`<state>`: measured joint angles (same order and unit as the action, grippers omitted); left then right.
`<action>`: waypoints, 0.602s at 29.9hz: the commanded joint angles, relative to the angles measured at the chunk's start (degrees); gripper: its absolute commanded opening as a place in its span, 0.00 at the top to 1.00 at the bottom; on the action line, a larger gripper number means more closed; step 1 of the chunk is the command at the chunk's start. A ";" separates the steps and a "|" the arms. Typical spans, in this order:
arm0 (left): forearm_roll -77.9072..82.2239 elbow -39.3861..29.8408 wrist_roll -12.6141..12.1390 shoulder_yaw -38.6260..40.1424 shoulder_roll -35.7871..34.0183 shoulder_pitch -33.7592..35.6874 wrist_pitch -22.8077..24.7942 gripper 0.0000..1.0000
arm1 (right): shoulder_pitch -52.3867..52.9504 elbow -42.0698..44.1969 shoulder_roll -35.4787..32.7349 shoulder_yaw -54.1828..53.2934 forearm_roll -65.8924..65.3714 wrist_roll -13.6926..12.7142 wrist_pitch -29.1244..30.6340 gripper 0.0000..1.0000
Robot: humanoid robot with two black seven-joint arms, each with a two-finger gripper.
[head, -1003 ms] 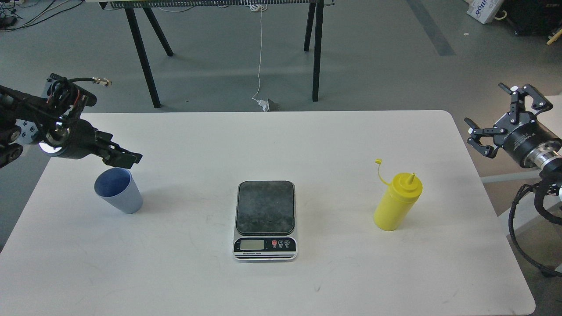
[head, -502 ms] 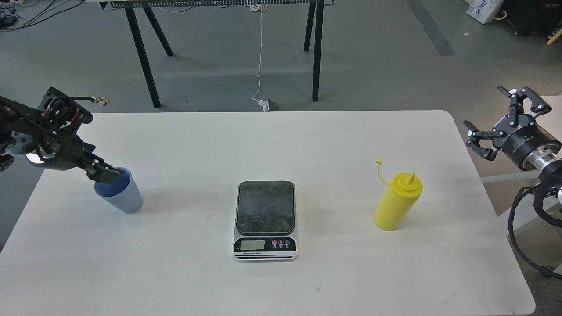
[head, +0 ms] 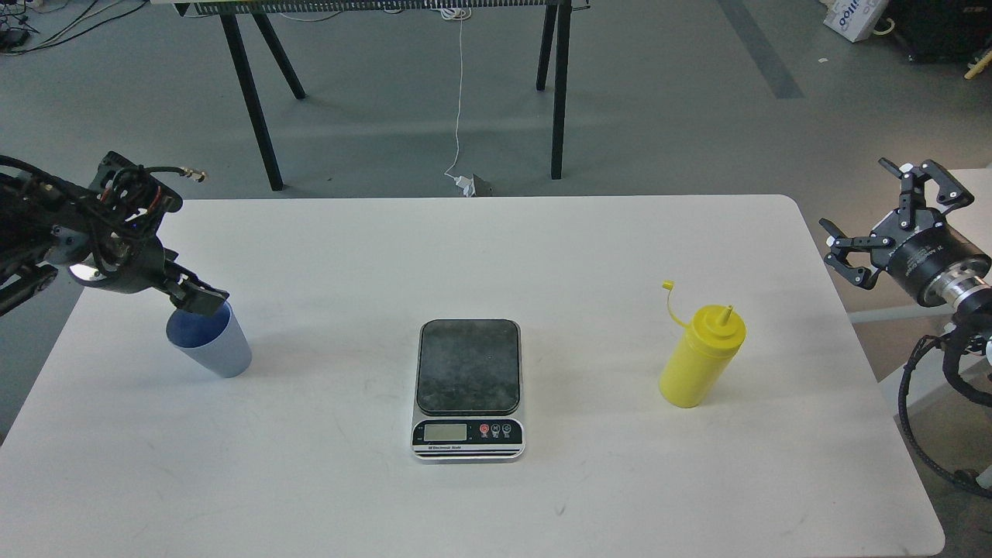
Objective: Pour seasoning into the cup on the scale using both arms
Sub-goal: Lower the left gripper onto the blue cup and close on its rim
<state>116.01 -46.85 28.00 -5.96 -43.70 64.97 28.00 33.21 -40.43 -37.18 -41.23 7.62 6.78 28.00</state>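
The pale blue cup (head: 217, 350) stands upright on the white table (head: 496, 248), at the left. My left gripper (head: 203, 301) is at the cup's far rim, its dark fingertips overlapping the rim; I cannot tell whether it grips. The scale (head: 468, 366) lies at the table's middle, its dark plate bare. The yellow seasoning bottle (head: 697, 360) stands upright to the right of the scale, its tethered cap hanging open. My right gripper (head: 874, 215) hovers off the table's right edge, open and empty, well apart from the bottle.
Black trestle legs (head: 260, 116) and a white cable (head: 459, 93) stand on the grey floor beyond the table's far edge. A lower white surface (head: 914, 372) lies past the right edge, under my right arm's cables.
My left gripper came down from above the cup to its far rim, then shifted slightly right. The right gripper stayed almost still. Cup, scale and bottle have not moved.
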 commanded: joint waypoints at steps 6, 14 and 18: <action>-0.34 0.97 0.00 -5.55 -0.07 -0.02 0.00 0.00 | -0.43 0.00 0.00 0.01 0.03 0.08 0.00 0.00; -0.52 2.64 0.00 -6.44 0.81 0.07 0.00 0.00 | -0.78 0.00 0.00 0.01 0.02 0.16 0.00 0.00; -0.61 4.92 0.00 -6.44 2.92 0.07 0.00 0.01 | -1.22 0.09 0.00 0.01 -0.06 0.16 0.00 0.00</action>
<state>115.44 -43.33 28.00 -12.39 -42.13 65.01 28.00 32.36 -40.40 -37.18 -41.26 7.62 6.93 28.00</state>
